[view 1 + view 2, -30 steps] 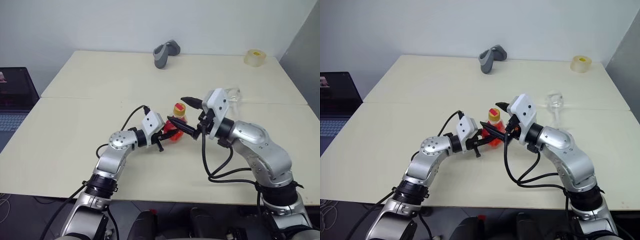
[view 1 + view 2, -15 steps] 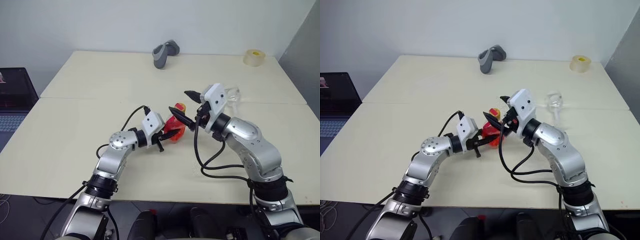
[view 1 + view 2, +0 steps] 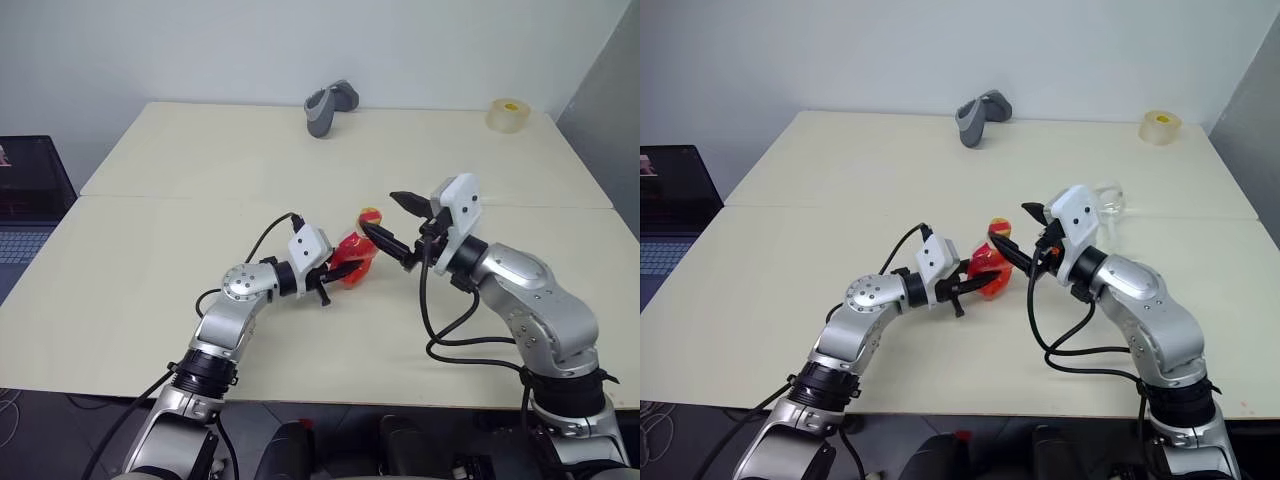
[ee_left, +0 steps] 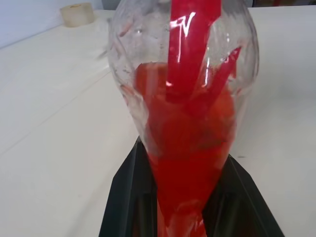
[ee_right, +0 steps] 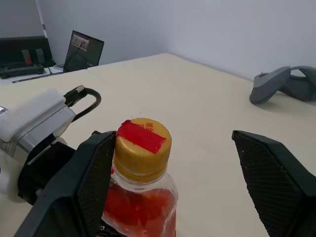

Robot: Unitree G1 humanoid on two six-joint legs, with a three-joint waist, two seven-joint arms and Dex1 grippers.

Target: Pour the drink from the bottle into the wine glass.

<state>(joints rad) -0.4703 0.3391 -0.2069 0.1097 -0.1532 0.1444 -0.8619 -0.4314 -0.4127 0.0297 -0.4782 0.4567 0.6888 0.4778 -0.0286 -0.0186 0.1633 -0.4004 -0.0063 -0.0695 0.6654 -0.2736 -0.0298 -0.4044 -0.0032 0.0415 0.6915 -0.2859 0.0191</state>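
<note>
The bottle point(image 3: 352, 258) stands near the middle of the table point(image 3: 180, 170), tilted slightly, clamped low on its body by the left gripper point(image 3: 335, 272), whose two black fingers point(image 4: 126, 192) press against either side. The drink point(image 4: 190, 148) fills the lower part of the bottle. The yellowish cap point(image 5: 143, 148) is in place and carries a red strip across its top; small characters are printed on the cap beside the strip, too small to read. The right gripper point(image 3: 398, 224) hovers at cap height with its jaws spread wide, one finger point(image 5: 86, 182) just beside the cap and the other well clear of it; it grasps nothing. The wine glass point(image 3: 1106, 202) stands upright behind the right gripper, partly hidden by the white wrist housing. Other items: a grey handheld device point(image 3: 330, 105) at the far edge of the table, a roll of tape point(image 3: 510, 114) at the far right corner, and an open laptop point(image 3: 30, 200) off the table's left side, screen content unreadable.
</note>
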